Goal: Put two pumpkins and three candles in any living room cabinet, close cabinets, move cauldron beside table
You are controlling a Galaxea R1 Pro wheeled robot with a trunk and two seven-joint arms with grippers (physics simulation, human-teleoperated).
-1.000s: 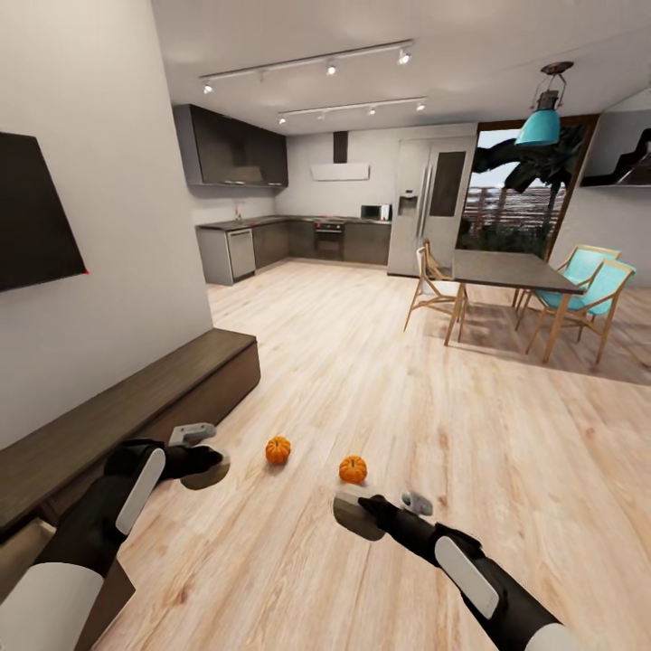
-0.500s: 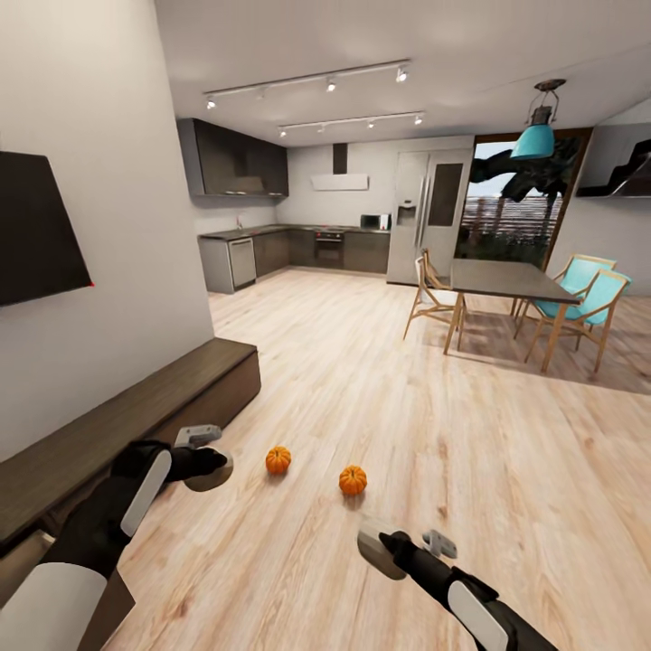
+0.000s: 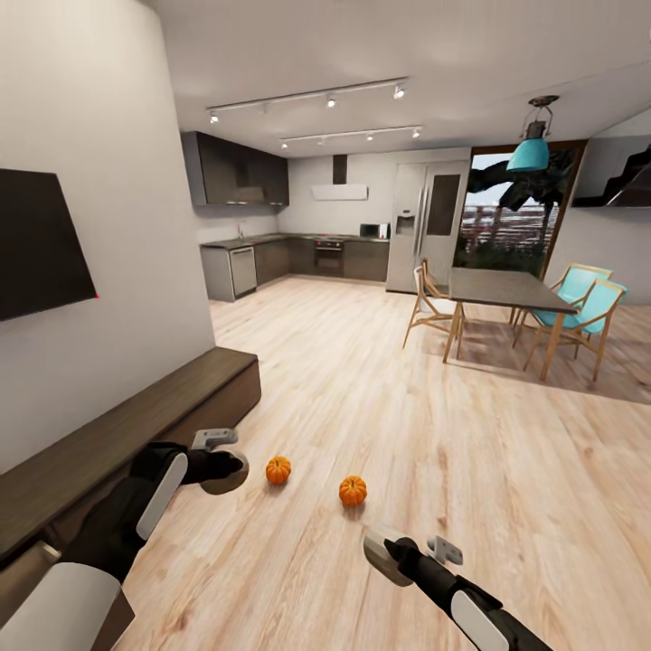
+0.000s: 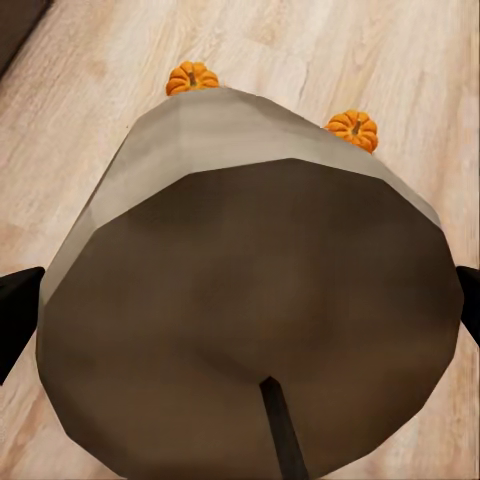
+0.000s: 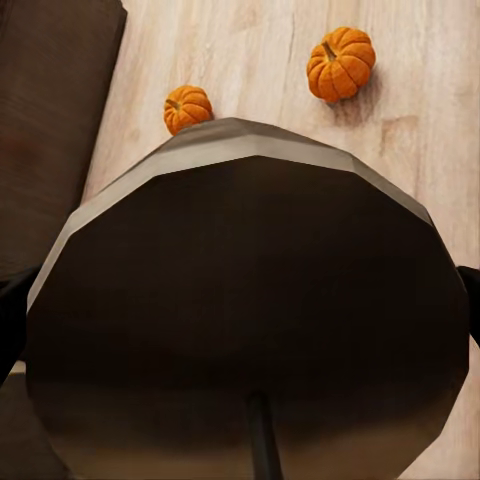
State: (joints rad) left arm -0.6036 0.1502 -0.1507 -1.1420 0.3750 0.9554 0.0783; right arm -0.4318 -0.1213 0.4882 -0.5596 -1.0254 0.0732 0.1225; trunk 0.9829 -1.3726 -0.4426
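Two pumpkins are lying on the wooden floor (image 3: 380, 380) in front of us: the pumpkin nearer the cabinet (image 3: 278, 469) and the other pumpkin (image 3: 353, 490), near each other but not touching, both out in the open beside the cabinet (image 3: 136, 425). We are counting two candles, one in each gripper. We are holding the left candle (image 3: 226, 476) clamped in the left gripper (image 3: 221, 463), hanging just beside the cabinet and close to the nearer pumpkin. We are holding the right candle (image 3: 380, 553) clamped in the right gripper (image 3: 391, 551), farther from the cabinet, on our side of the other pumpkin. In each wrist view the candle's blunt end is blocking most of the picture, with both pumpkins peeking past its edge. Beyond the cabinet's far end we are seeing one dining table (image 3: 506, 291), four chairs around it, one wall screen (image 3: 41, 240) above the cabinet, and one teal hanging lamp (image 3: 528, 155).
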